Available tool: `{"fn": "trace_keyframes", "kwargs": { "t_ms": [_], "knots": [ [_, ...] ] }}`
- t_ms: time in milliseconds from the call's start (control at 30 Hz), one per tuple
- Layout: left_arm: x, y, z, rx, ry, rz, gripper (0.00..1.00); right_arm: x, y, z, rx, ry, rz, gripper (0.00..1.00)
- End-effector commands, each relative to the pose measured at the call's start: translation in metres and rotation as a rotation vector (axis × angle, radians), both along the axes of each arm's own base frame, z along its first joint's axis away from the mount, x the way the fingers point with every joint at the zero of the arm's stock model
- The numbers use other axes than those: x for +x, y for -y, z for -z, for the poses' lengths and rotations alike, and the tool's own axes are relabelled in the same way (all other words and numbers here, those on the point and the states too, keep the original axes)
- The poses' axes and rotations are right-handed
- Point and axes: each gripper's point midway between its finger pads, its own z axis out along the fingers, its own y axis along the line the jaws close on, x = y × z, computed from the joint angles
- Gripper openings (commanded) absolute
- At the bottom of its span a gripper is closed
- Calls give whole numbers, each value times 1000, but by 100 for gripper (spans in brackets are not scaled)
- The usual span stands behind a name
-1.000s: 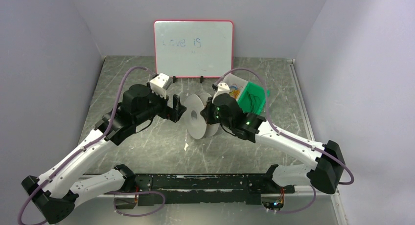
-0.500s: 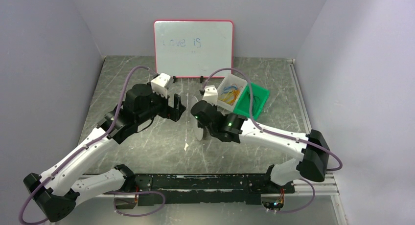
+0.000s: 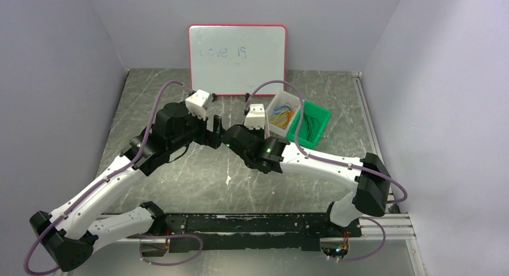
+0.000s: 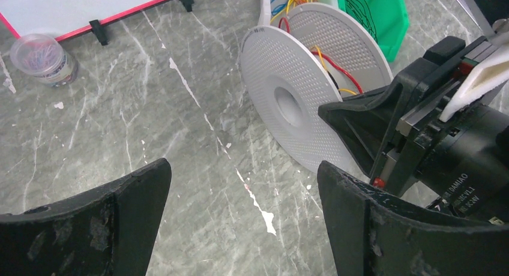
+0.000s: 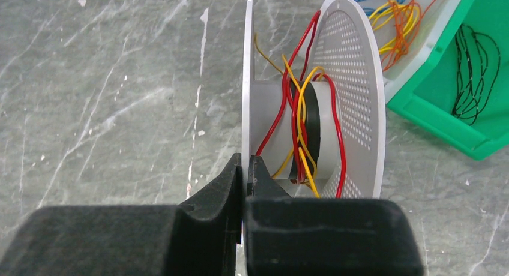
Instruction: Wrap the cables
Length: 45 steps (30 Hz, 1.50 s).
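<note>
Grey marbled bench (image 4: 150, 108) underneath. My right claw (image 5: 247, 168) is pinched on the near flange of a white perforated spool (image 5: 351, 78) standing on edge. The cables (image 5: 298, 126), red and yellow strands over a black band, wrap its hub just beyond my fingertips. More strands lie in the white bin (image 5: 420, 57) and green bin (image 5: 432, 117) behind. My left claw (image 4: 243, 183) gapes wide, facing the spool, apart from it.

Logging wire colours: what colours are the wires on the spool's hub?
Red and yellow wires over a black band on the spool; clearest in the right wrist view.
</note>
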Motion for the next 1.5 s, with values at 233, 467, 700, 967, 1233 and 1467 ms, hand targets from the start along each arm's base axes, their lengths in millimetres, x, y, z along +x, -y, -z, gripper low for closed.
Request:
{"fn": "trace_keyframes", "kwargs": {
  "t_ms": [233,467,700,967,1233,1467],
  "knots": [
    [2,-1,-8,-12,12,-14,95,27,-3,-13,-28,104,122,0],
    [2,-1,-7,-9,11,-15,95,37,1,-1,-53,94,146,0],
    [3,-1,-6,-6,9,-16,95,46,5,5,-44,90,162,0],
    [4,-2,-6,-3,8,-21,95,53,6,6,-31,81,166,30],
    [4,-2,-5,1,7,-21,95,53,3,3,-12,77,156,43],
    [4,-2,-4,3,4,-21,95,51,5,-6,8,83,154,51]
  ]
}}
